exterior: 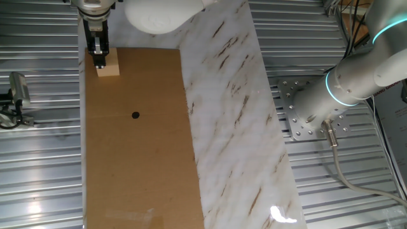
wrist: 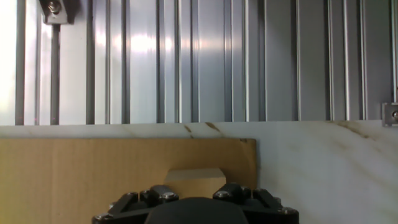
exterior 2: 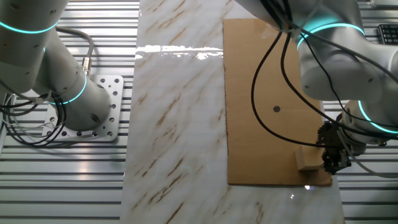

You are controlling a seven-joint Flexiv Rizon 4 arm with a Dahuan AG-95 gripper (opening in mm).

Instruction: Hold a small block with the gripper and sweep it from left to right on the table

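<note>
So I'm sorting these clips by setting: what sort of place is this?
Probably a robotics lab test bench, not a home or shop. Two white arms with cyan rings, one of them bolted to a perforated plate, stand on ribbed metal decking, and a cardboard board on a marble-patterned top forms the makeshift table.

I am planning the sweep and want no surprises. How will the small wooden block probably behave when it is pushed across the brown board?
The small block looks like a rigid, flat-faced wooden cube, so it should slide rather than roll. It is squat, so tipping seems unlikely. The brown board looks matte and may drag on it a little. The hand is at the block; its grip is unclear.
</note>
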